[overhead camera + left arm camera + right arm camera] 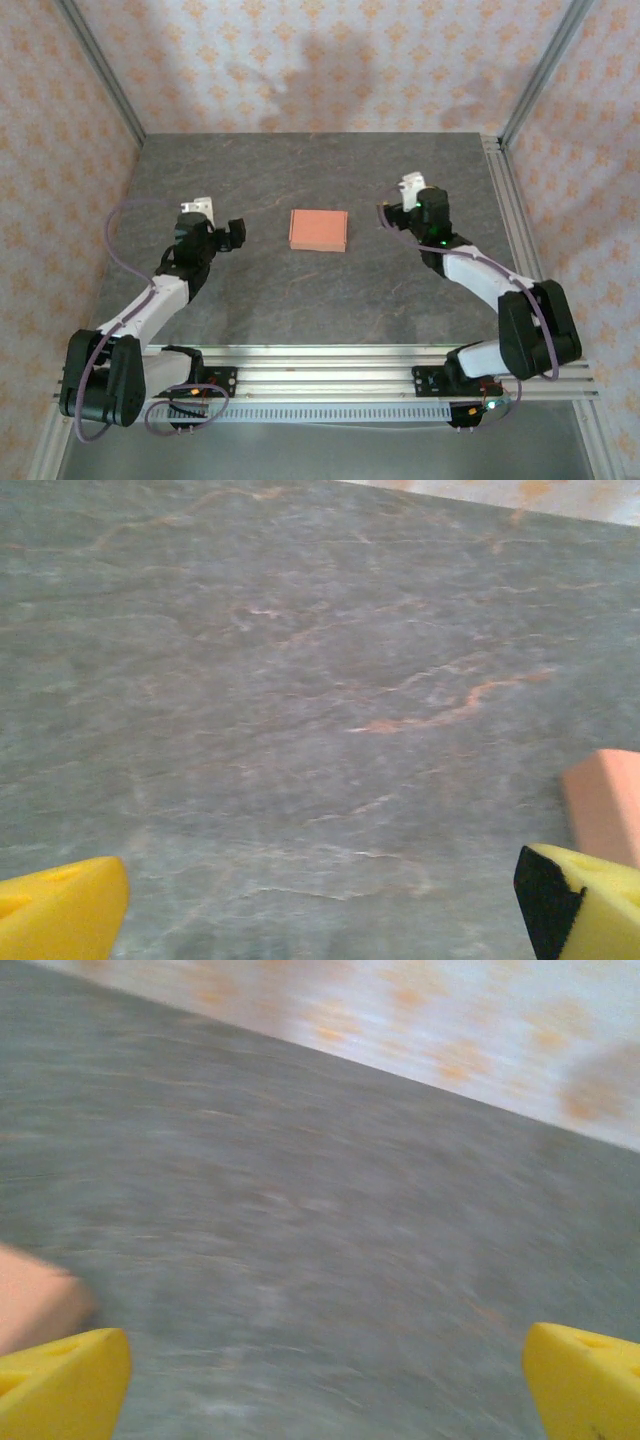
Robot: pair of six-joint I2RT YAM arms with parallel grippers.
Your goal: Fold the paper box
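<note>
- Left gripper (236, 232): jaws spread wide, nothing between them. Its yellow fingertips (60, 910) frame bare slab in the left wrist view.
- Right gripper (390, 214): likewise wide open and empty. The right wrist view is blurred, but both yellow tips stand well apart with nothing held.
- Paper box (318, 230): salmon-orange, lying flat on the table (300, 310) as a small closed-looking rectangle. It sits between the two grippers and apart from both. One corner shows just above the right-hand finger in the left wrist view.
- Step in hand (judged): drawing back from the folded box to rest. It already looks box-shaped, and whether any flap remains untucked cannot be told.
- Doing it well (judged): keep both open grippers clear of the box while drawing back. Thin card will likely slide on the smooth slab and crease easily, so avoid brushing it on the way out.
- Left arm: reaches forward from its near-left base, elbow bent, wrist turned inward.
- Right arm: mirrors it from the near-right base, forearm slanting inward, gripper aimed leftward, roughly at the box.
</note>
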